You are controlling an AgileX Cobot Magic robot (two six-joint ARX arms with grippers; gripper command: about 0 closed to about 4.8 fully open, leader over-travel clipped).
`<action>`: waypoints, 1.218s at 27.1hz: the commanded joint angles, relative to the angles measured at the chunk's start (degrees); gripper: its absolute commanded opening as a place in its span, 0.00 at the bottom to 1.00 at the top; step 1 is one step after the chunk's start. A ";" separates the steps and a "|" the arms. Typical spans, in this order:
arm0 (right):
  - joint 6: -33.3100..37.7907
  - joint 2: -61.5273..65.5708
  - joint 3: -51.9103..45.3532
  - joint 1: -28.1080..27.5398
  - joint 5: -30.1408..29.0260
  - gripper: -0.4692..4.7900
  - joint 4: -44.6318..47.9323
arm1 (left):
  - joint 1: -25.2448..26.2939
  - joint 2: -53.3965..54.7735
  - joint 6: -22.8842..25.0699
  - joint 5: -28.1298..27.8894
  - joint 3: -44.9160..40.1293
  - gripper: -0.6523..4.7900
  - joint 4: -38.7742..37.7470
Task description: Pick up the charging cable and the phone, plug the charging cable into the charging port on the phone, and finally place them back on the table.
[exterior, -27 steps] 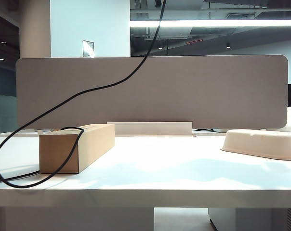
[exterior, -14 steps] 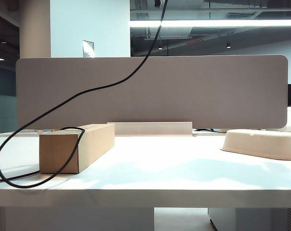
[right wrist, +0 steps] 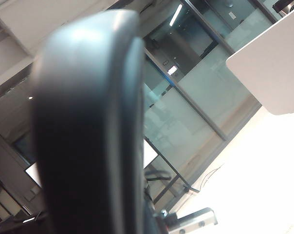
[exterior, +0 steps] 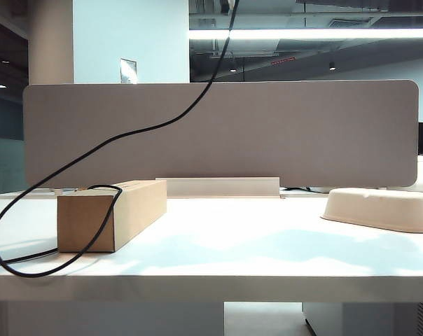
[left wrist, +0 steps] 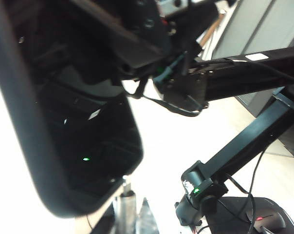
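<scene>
The phone (left wrist: 83,146) fills the left wrist view, a black slab with a glossy dark face. The charging cable's silvery plug (left wrist: 124,202) stands against the phone's short end edge, its tip at the charging port (left wrist: 123,179); how deep it sits I cannot tell. My left gripper (left wrist: 131,220) is shut on the plug. In the right wrist view the phone (right wrist: 88,136) shows edge-on, held in my shut right gripper (right wrist: 149,219). In the exterior view the charging cable (exterior: 127,133) hangs from above and loops over the table (exterior: 218,245). Both grippers are above that view.
A cardboard box (exterior: 112,213) lies on the table's left part with the cable draped over it. An off-white shallow tray (exterior: 383,208) sits at the right. A grey divider panel (exterior: 267,133) runs along the back. The front edge (exterior: 218,287) is near.
The cable's low loop at the table's left end has swayed a little right and back left. The box and tray have not moved.
</scene>
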 commanded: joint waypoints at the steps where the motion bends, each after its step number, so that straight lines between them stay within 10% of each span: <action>1: -0.37 -0.22 0.52 0.04 0.57 0.08 2.34 | 0.13 -0.07 -0.11 0.11 0.26 0.11 -0.11; 33: -1.46 -0.22 0.52 0.07 1.05 0.08 2.27 | 0.15 1.29 -4.24 0.57 0.24 0.11 1.60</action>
